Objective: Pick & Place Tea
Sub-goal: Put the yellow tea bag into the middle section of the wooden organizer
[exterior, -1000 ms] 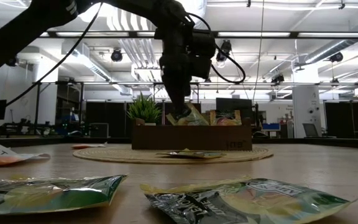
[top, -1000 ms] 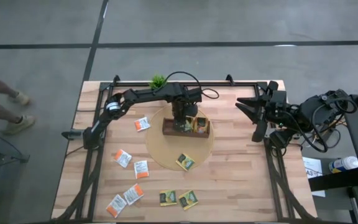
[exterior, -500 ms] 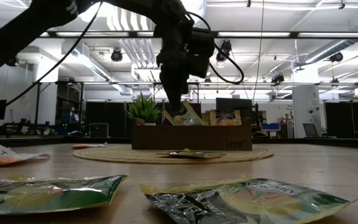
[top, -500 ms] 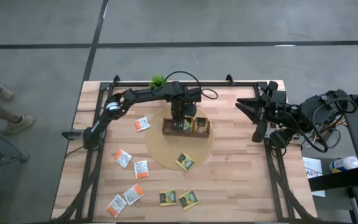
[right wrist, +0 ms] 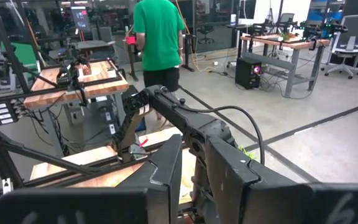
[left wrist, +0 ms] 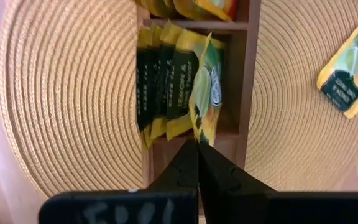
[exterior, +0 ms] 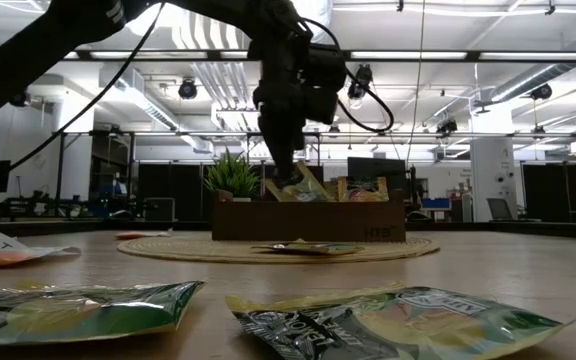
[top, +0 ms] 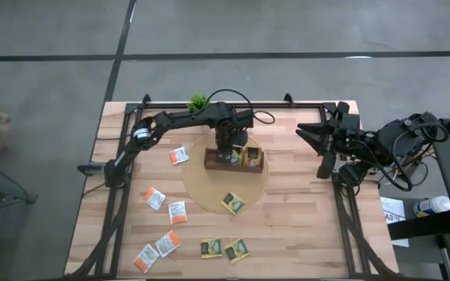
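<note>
Green-yellow sachet point(left wrist: 205, 93) upright in tray point(left wrist: 248, 74)

Brown compartment tray point(top: 255, 167) sits on my round woven mat point(top: 201, 189), mid-table. Small green potted plant point(top: 199, 101) at the far edge of the wooden table point(top: 303, 226), just behind the tray. Person in a green shirt point(right wrist: 158, 31) stands in the room beyond. Office chair point(right wrist: 354, 34) and desks far right there.
</note>
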